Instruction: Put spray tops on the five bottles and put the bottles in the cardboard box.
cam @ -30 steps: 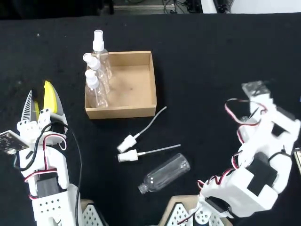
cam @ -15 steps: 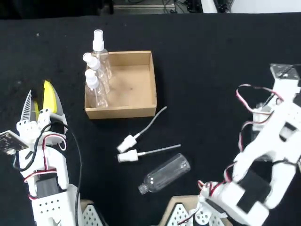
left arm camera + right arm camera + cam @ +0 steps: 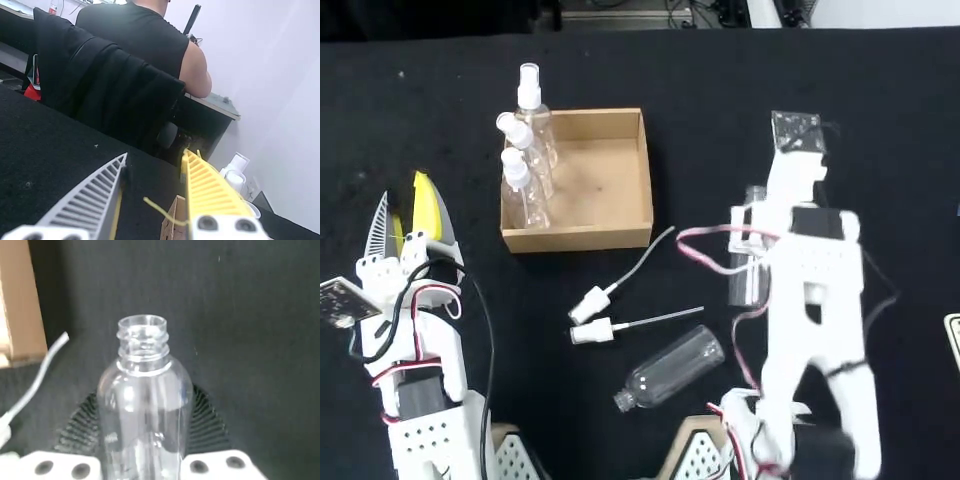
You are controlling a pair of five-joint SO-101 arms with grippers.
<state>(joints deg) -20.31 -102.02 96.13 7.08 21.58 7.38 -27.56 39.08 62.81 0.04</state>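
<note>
Though three capped clear plastic bottles [image 3: 525,170] stand in the brown cardboard box [image 3: 620,236], right gripper [image 3: 145,400] clamps an uncapped bottle [image 3: 142,365]; left gripper [image 3: 155,154] gapes

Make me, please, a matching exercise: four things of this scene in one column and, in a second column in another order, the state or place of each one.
Things
1. left gripper
2. right gripper
3. cardboard box
4. loose spray tops

States
A. holds three capped bottles along one wall
B. open, with nothing between its fingers
C. on the table, beside the lying bottle
D. shut on a topless bottle

Pairs: 1-B, 2-D, 3-A, 4-C
</note>
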